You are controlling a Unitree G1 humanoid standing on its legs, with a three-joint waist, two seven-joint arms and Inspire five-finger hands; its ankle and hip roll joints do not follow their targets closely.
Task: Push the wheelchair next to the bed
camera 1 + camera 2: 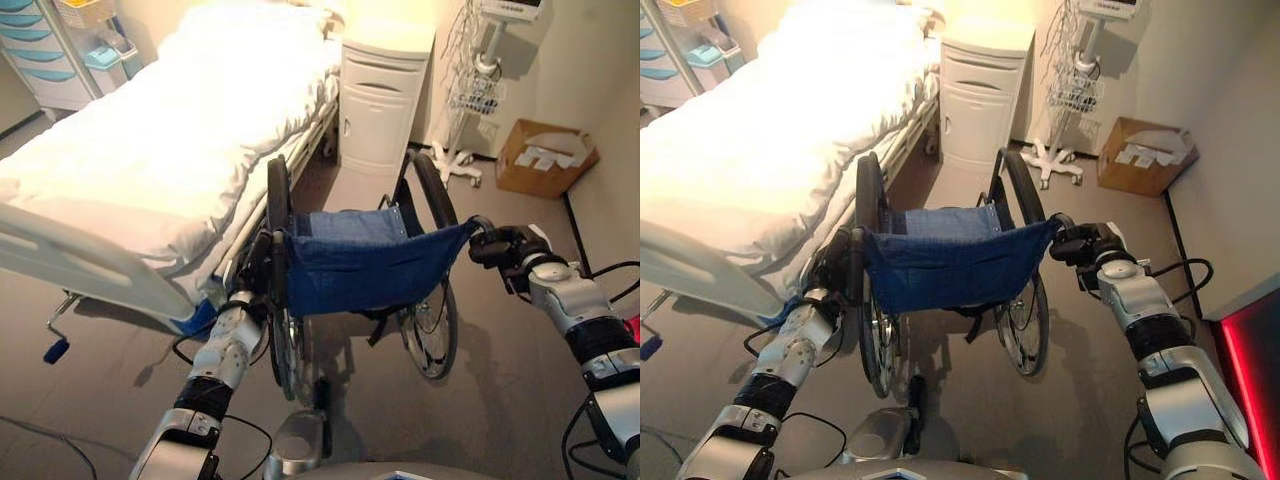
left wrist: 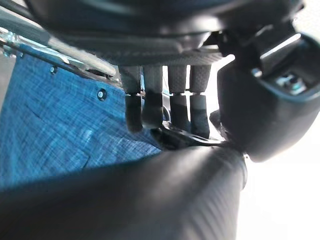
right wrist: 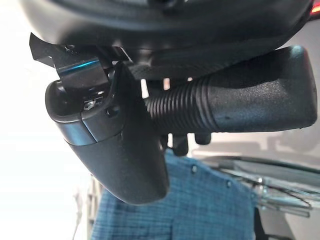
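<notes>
While both hands grip its push handles, the wheelchair stands between them, its blue woven-cloth backrest stretched across a dark metal frame with thin spoked wheels. Curled round the ribbed black rubber grip, the right hand holds one handle; the left hand wraps its fingers over the other smooth dark grip. Just beyond the left hand lies the bed, soft white bedding rumpled over a pale rail frame, the chair's wheel close beside it. Ahead stands a white bedside cabinet; past the right hand, a cardboard box sits on grey flooring.
</notes>
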